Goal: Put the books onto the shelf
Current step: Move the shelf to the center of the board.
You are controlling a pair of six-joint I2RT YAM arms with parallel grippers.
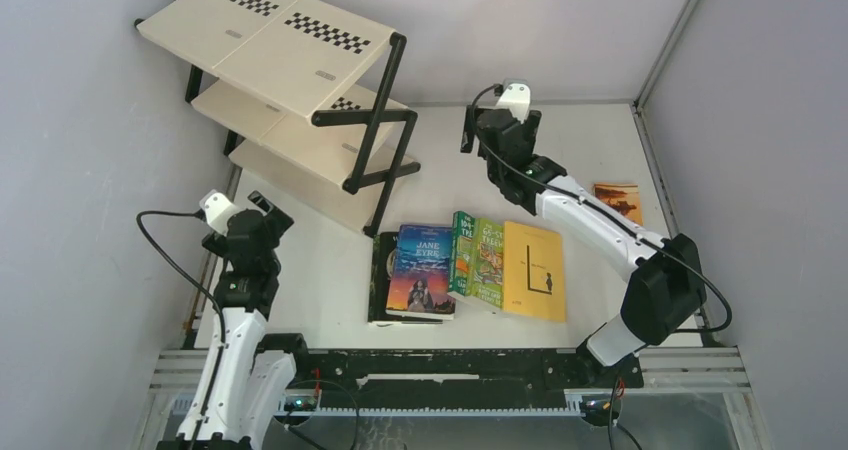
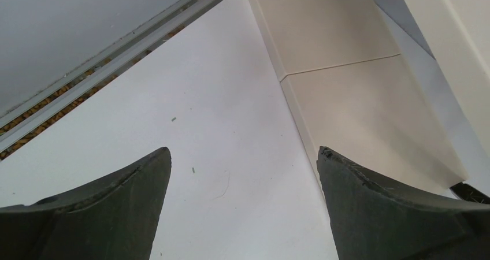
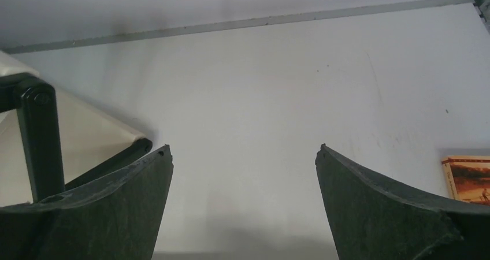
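The shelf (image 1: 290, 60), cream boards with checkerboard strips on a black frame, stands at the far left of the table. Several books lie flat in a row near the front: a black one (image 1: 377, 275) partly under the blue "Jane Eyre" (image 1: 422, 268), two green ones (image 1: 463, 253) (image 1: 489, 262) and a yellow one (image 1: 534, 270). A small orange book (image 1: 618, 200) (image 3: 469, 179) lies apart at the right. My left gripper (image 1: 268, 208) (image 2: 244, 156) hangs open by the shelf's lowest board (image 2: 346, 86). My right gripper (image 1: 500, 122) (image 3: 244, 150) is open over bare table, right of the shelf frame (image 3: 37, 138).
Grey walls (image 1: 70, 170) close in the table on the left, back and right. A metal rail (image 2: 115, 63) runs along the left wall's foot. The black mounting bar (image 1: 450, 365) with both arm bases lines the near edge.
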